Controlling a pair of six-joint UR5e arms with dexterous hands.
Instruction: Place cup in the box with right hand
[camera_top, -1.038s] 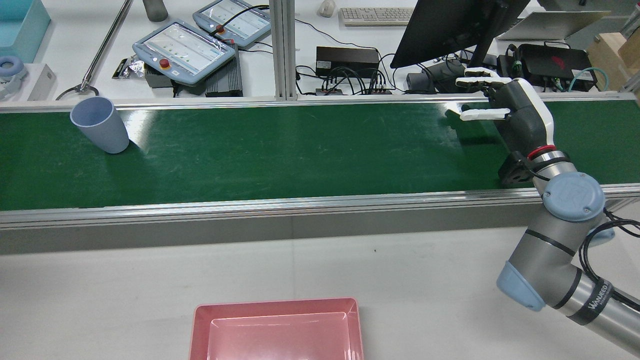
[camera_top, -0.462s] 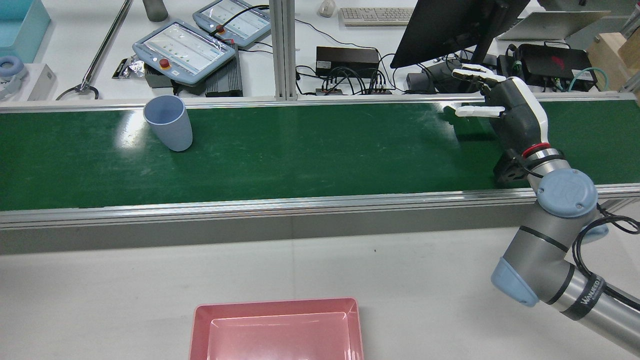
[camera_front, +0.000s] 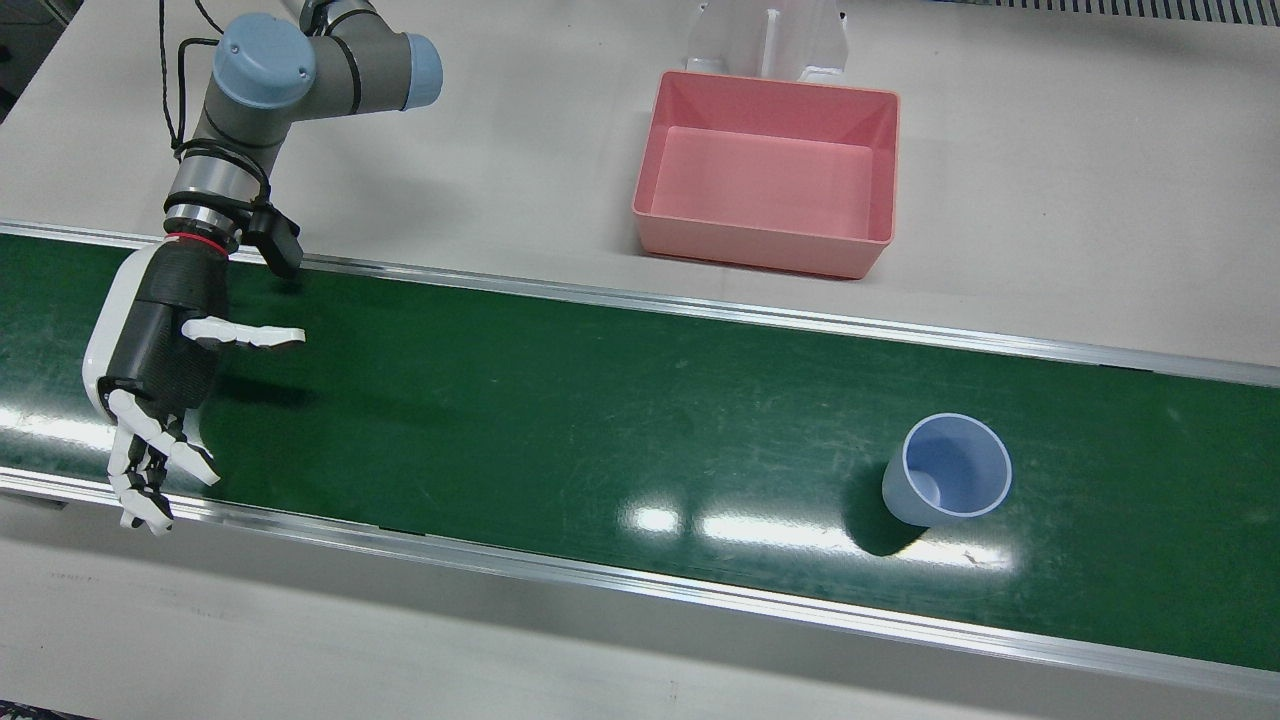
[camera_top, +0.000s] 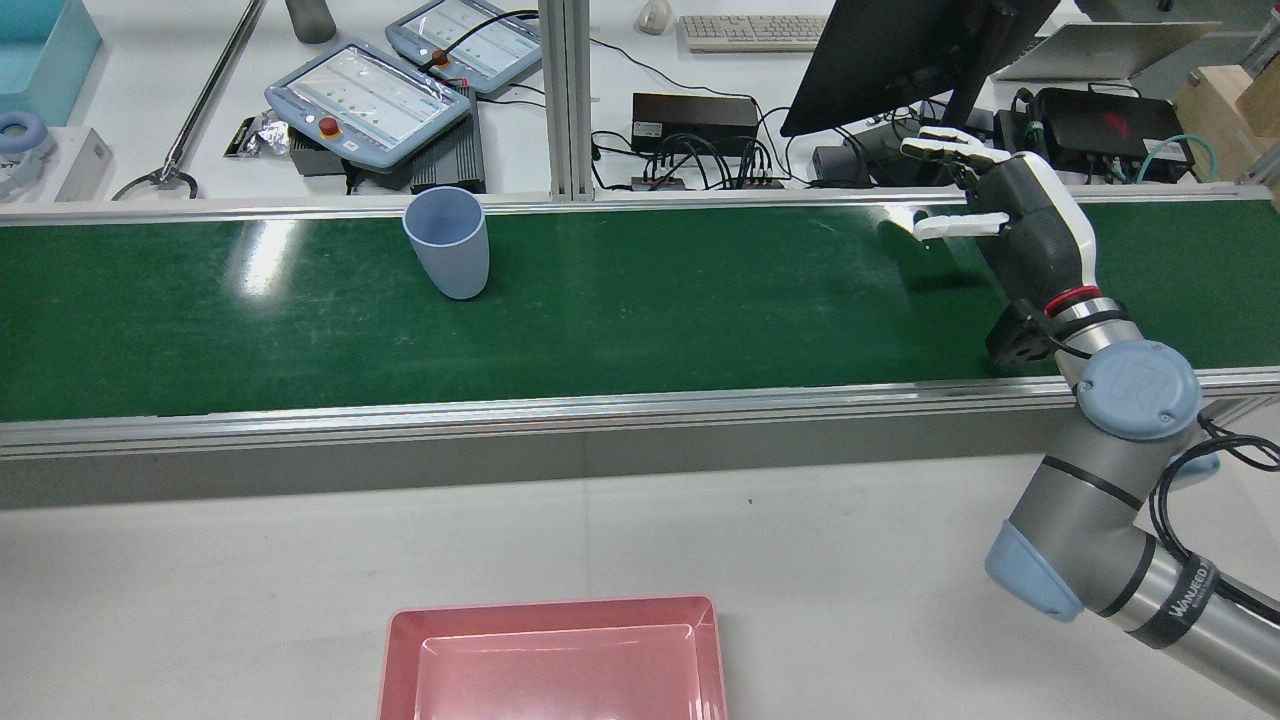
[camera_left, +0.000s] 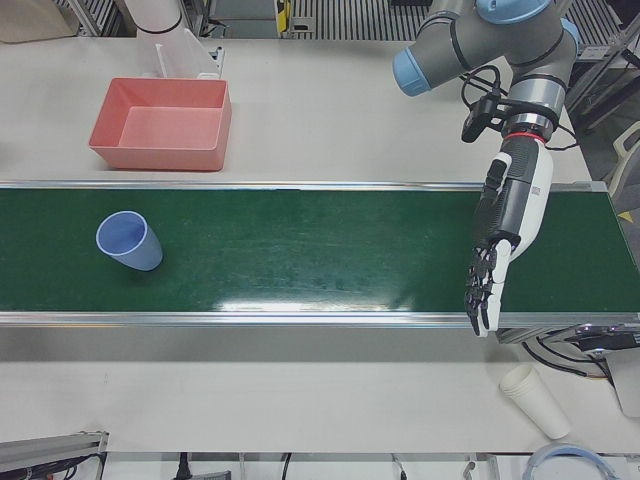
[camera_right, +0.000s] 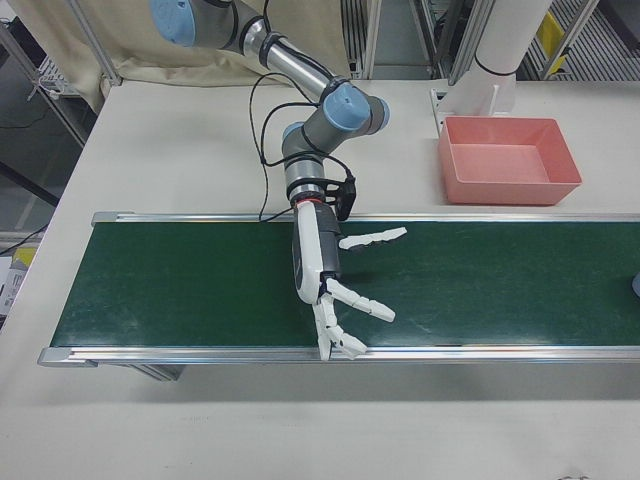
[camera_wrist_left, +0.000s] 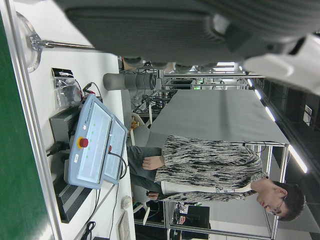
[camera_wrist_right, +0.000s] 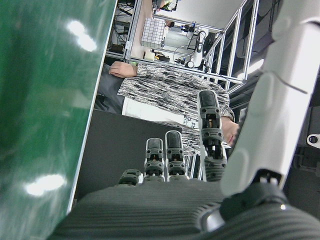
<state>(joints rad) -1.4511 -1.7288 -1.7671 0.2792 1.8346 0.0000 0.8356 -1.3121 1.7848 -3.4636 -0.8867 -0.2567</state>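
One cup (camera_top: 447, 243) rides the belt (camera_top: 640, 300) upright, and over the past second it has travelled from the rear view's 9 o'clock edge about a third of the way toward the right hand (camera_top: 1020, 225). That hand waits at 3 o'clock, fingers (camera_top: 945, 150) apart and empty, barely shifted, so interception looks near; the box (camera_top: 552, 655) sits at 6 o'clock on the table (camera_top: 200, 600).

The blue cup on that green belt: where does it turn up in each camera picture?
Front view: blue cup at lower right, upright on the green belt.
Rear view: upper left of centre, near the belt's far edge.
Left-front view: far left.
Right-front view: only a sliver at the right edge.
Left hand view: not in it.
Right hand view: not in it.
Shared landmark: the pink box.
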